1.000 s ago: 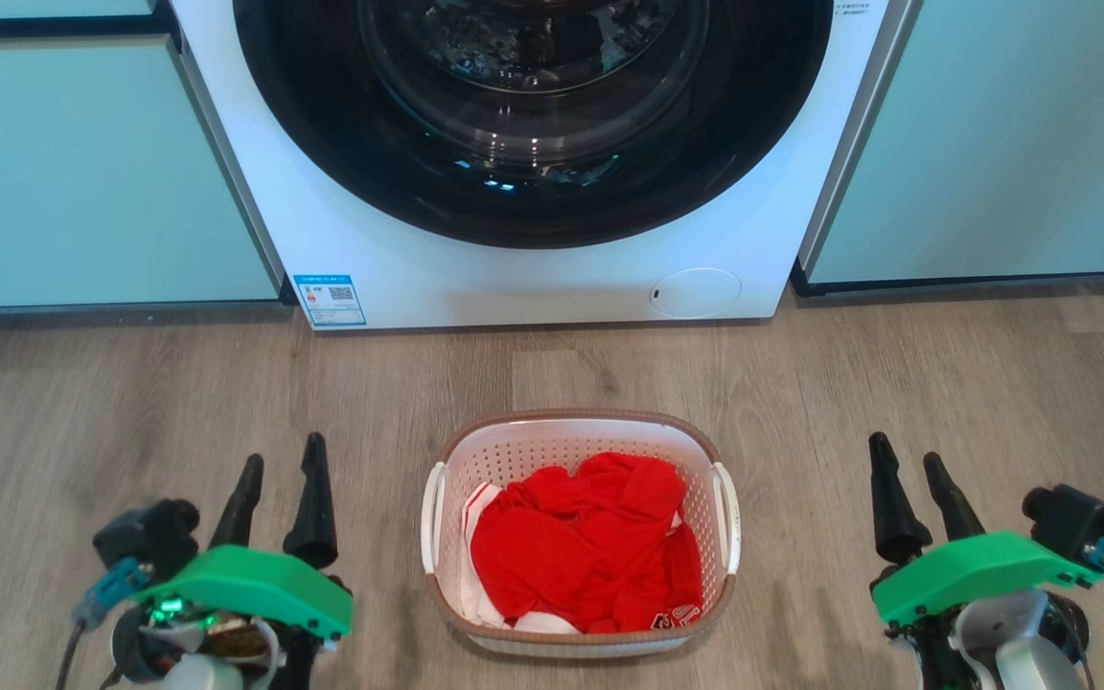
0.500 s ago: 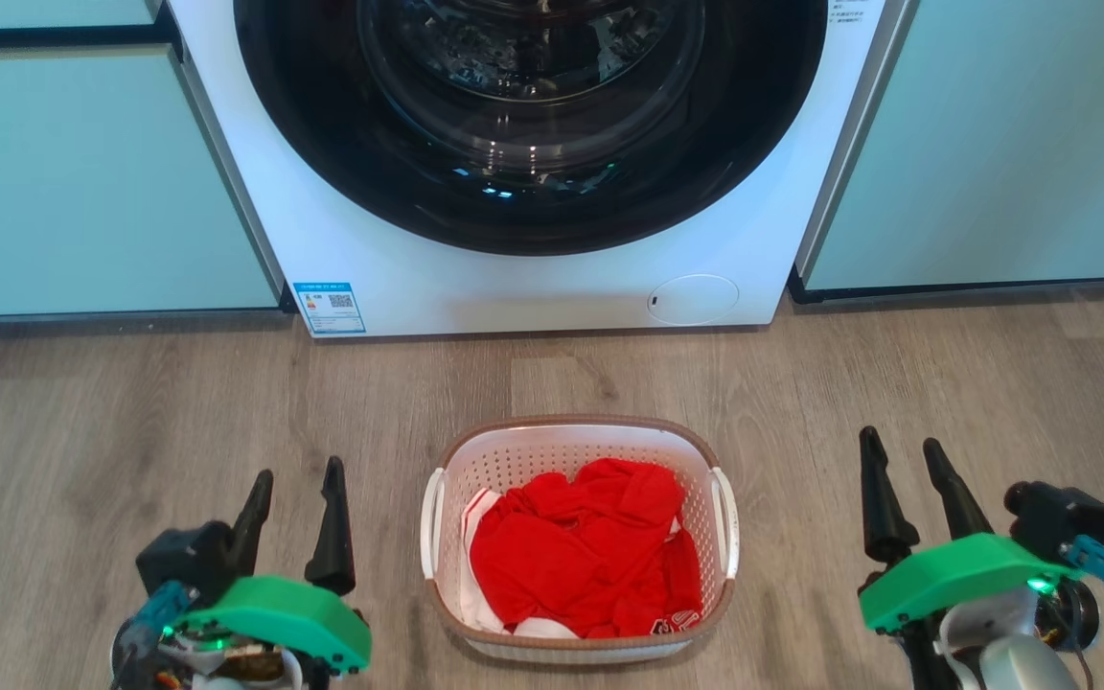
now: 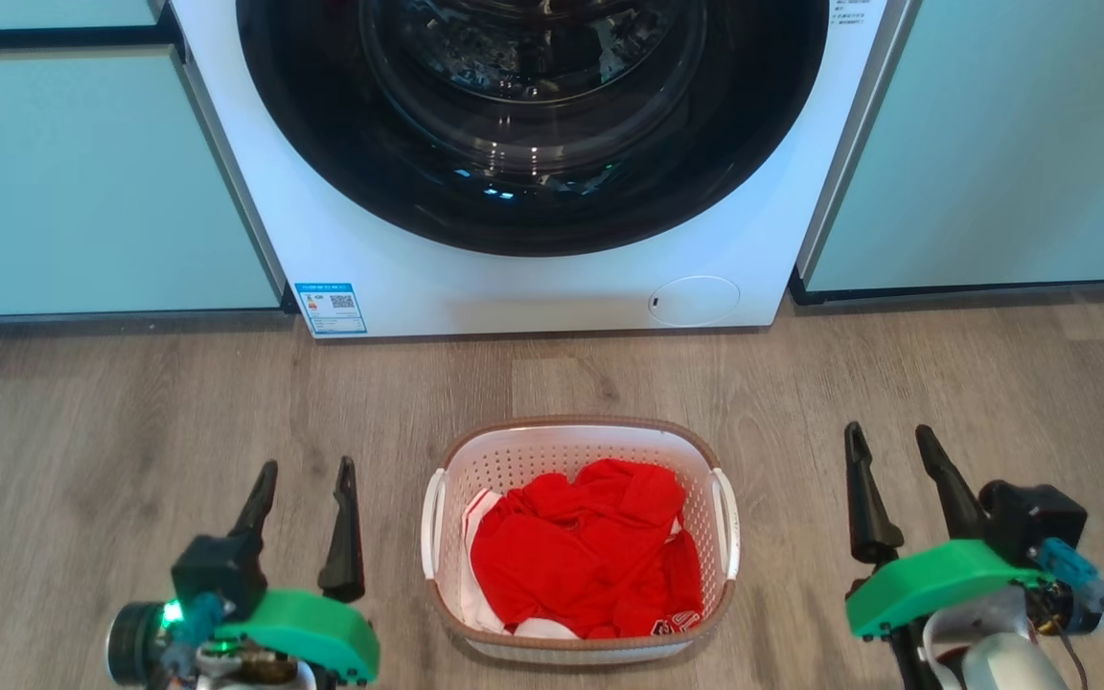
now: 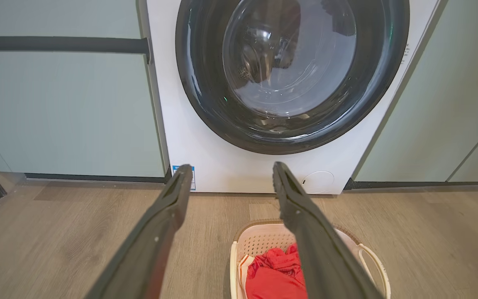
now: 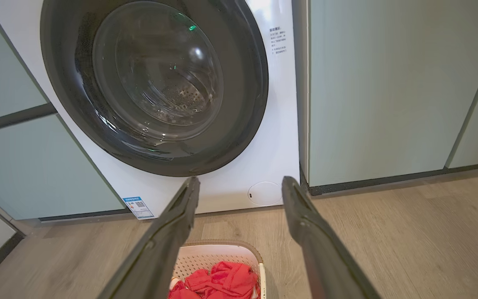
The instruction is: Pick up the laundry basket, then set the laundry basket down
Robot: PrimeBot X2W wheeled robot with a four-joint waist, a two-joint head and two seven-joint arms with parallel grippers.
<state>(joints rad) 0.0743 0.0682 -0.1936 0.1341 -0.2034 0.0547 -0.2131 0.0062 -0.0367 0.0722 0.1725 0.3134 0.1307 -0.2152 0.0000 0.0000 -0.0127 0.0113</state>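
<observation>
I see laundry basket (image 3: 523,458) white w/ dotted perforations, brown woven-look rim. Inside, clothes (image 3: 581,546) red w/ white bits. White washing machine (image 3: 552,287), black glossy door (image 3: 322,144), blue label (image 3: 330,307). Pale mint cabinets (image 3: 82,172). Grey-brown wood-grain floor (image 3: 130,402). My left gripper (image 3: 308,465) & right gripper (image 3: 889,429): black fingers (image 3: 343,546), green housings.

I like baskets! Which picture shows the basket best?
The head view: the whole basket, both handles, seen from above. The left wrist view hides part behind a claw finger; the right wrist view catches just its far end.

Left claw (image 4: 231,167) spread, empty — laundry basket (image 4: 262,243) partly behind one finger, red cloth (image 4: 274,274) inside, perhaps shirt.
</observation>
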